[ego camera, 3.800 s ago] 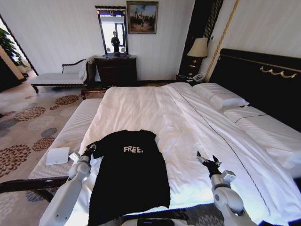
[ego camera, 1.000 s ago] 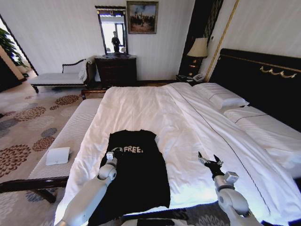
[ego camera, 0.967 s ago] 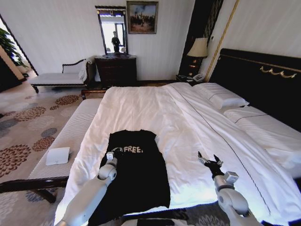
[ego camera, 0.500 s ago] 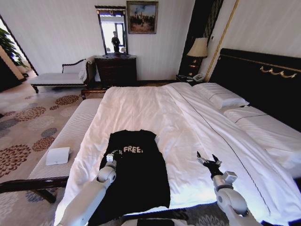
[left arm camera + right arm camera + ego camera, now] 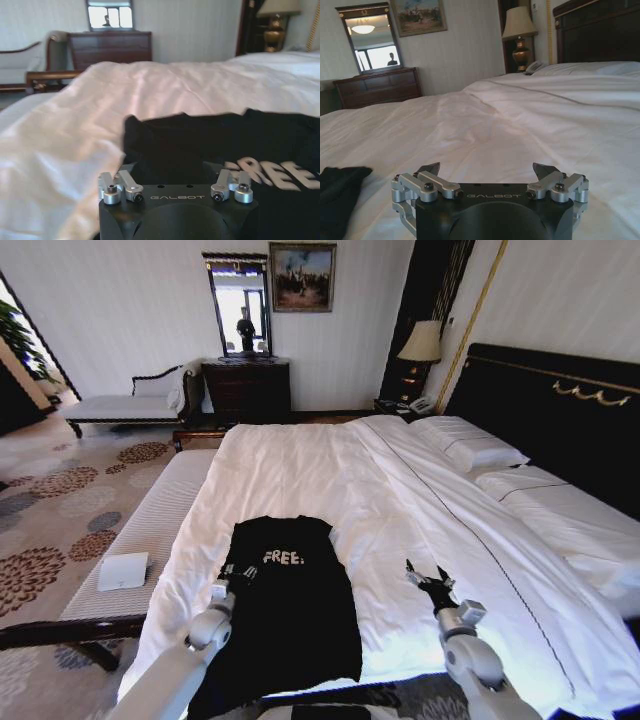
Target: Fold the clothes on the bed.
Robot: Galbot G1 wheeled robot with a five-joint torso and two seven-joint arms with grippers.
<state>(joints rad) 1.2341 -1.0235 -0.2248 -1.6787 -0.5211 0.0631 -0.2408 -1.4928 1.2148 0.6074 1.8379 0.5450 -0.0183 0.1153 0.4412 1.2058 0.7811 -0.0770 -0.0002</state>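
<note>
Both end effectors have shifted, the left one over the black T-shirt on the bed.

The left end effector (image 5: 237,574), which half a second ago sat slightly farther up the shirt, is now drawn back a little over the black T-shirt's (image 5: 290,620) left edge, fingers spread. The shirt lies flat on the bed (image 5: 400,500) near its foot, long axis running toward the far side, collar and "FREE!" lettering (image 5: 282,558) pointing away from the robot. The right end effector (image 5: 424,580) has moved leftward and hovers open over white bedding beside the shirt.
</note>
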